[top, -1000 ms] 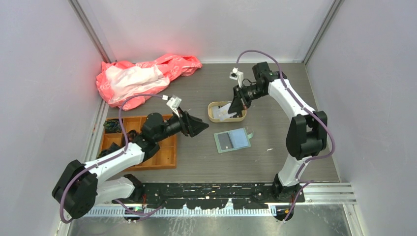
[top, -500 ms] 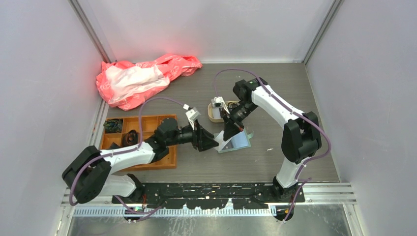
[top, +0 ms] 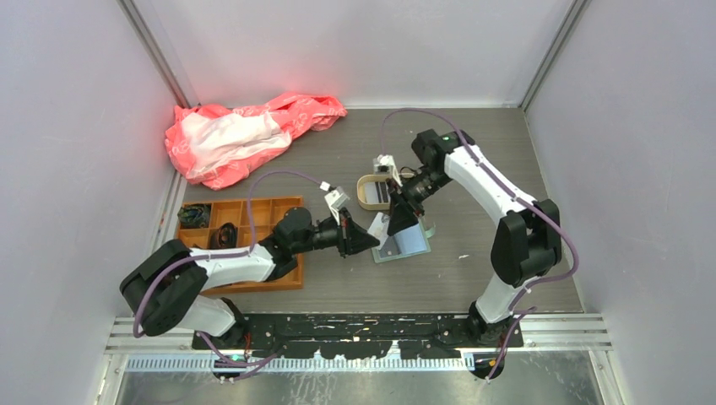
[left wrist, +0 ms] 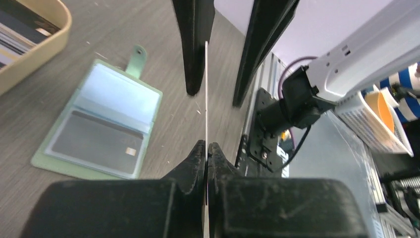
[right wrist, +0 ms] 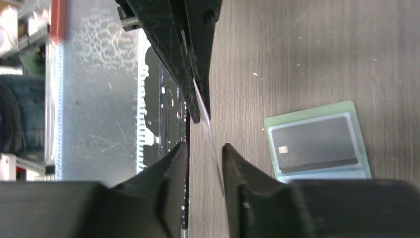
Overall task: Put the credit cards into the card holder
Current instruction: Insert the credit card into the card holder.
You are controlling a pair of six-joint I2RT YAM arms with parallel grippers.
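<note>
The left hand was clamped on a white credit card held on edge above the bench, its long axis running straight out to the right hand, whose jaws stood parted around its far end. Beneath, the card holder lay open flat, a dark card pocketed; beyond sat a beige tray.

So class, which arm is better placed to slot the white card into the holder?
Likely left: the left gripper is shut on the white card, the right gripper stands open around it, with the open card holder nearby.
</note>
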